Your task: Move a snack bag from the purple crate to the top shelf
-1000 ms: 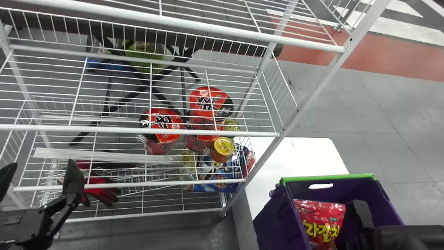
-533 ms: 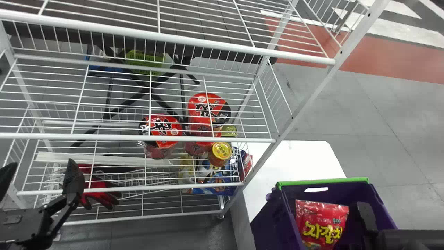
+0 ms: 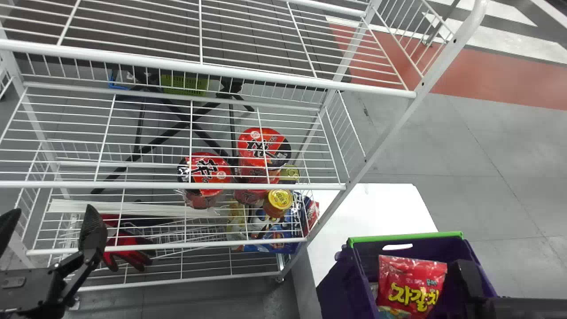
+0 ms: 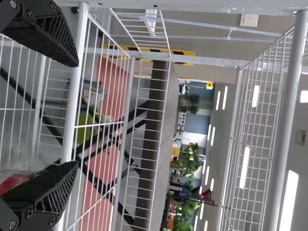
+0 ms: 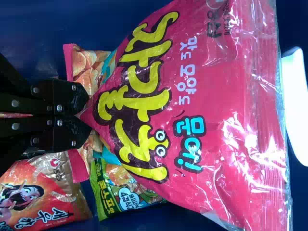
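Snack bag (image 3: 409, 281): crinkled glossy red film, inside the purple crate, pulled to a point at its gripped end
Crimped seal: broad, facing the crate's green-rimmed end
Long axis: seems to run from that seal to the gripped point
Right hand (image 3: 469, 279): fingers pinched together on the bag's narrow end
Left hand (image 3: 52, 212): spread wide, holding nothing, by the wire shelves (image 3: 168, 186)
Purple crate (image 3: 334, 290): rigid plastic, boxy, slotted handle

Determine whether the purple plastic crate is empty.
Not empty: in the crate the right wrist view shows a shiny green snack bag and an orange one.
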